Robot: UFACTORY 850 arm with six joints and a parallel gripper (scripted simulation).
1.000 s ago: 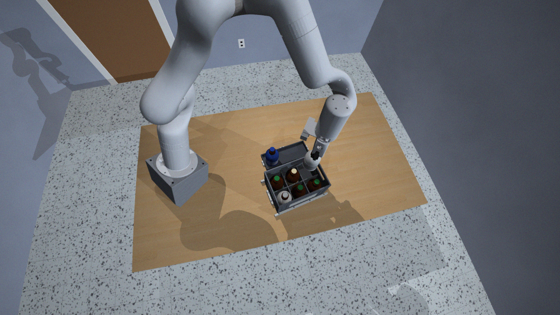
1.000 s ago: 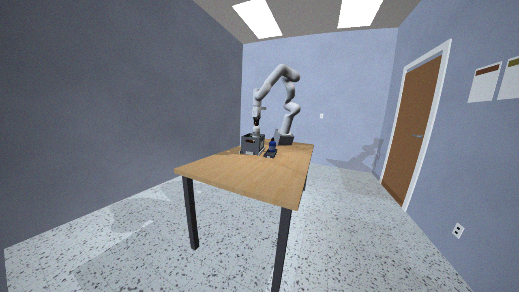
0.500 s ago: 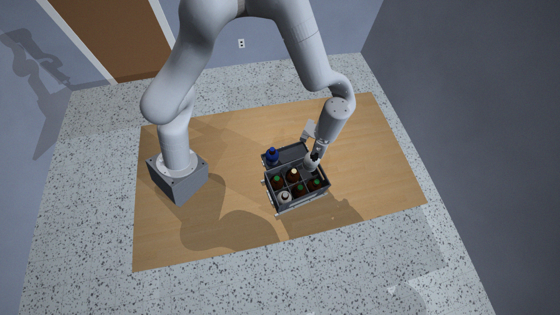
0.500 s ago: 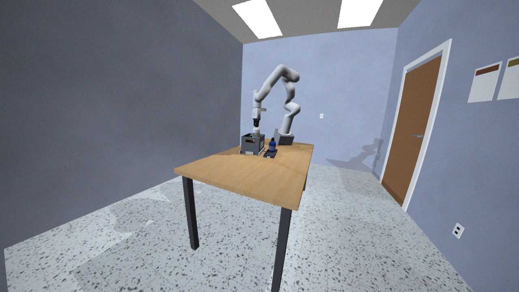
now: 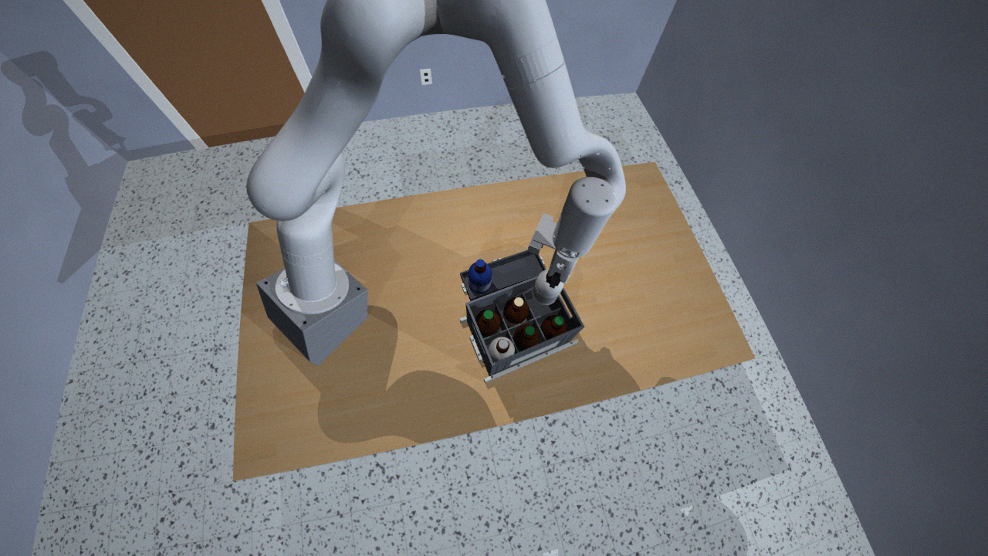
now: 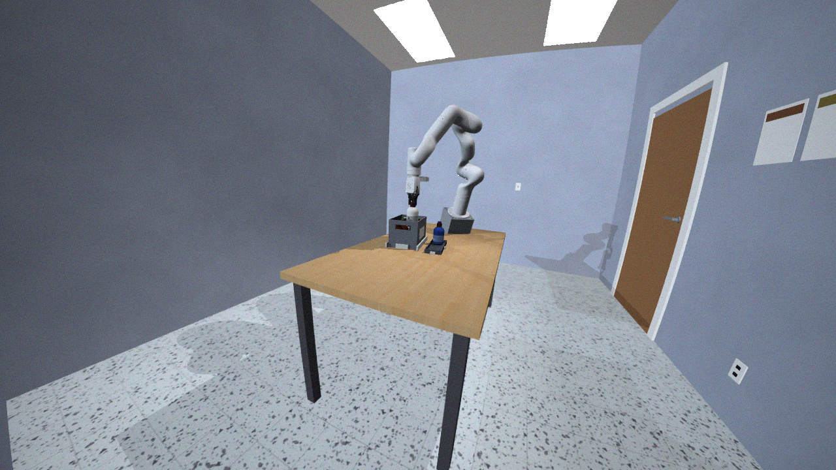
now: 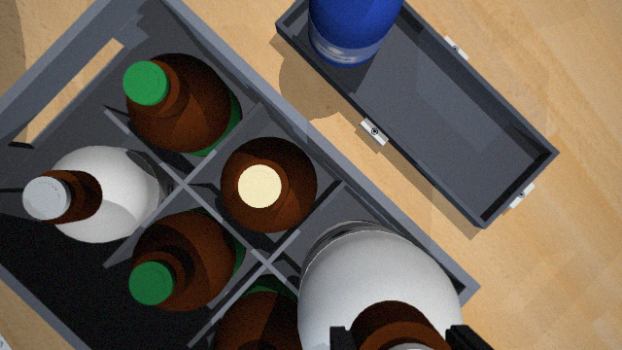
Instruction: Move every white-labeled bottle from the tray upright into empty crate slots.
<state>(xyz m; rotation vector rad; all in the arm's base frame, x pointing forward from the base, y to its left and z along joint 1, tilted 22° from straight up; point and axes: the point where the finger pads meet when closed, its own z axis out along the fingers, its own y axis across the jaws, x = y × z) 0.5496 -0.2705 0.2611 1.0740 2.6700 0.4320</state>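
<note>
My gripper (image 7: 398, 337) is shut on the neck of a white-labeled brown bottle (image 7: 376, 287), held upright and partly down in the corner slot of the grey six-slot crate (image 5: 522, 324) nearest the tray. That bottle also shows in the top view (image 5: 546, 289). Another white-labeled bottle (image 7: 89, 194) stands in a crate slot. Green-labeled bottles with green caps (image 7: 177, 104) (image 7: 180, 262) and a cream-capped brown bottle (image 7: 267, 185) fill other slots. The dark tray (image 7: 428, 114) beside the crate holds only a blue bottle (image 7: 352, 26).
The crate and tray (image 5: 500, 272) sit flat near the middle of the wooden table. The arm's base (image 5: 312, 310) stands at the table's left side. In the exterior view the crate (image 6: 406, 230) and tray (image 6: 436, 245) sit nearer than the arm's base.
</note>
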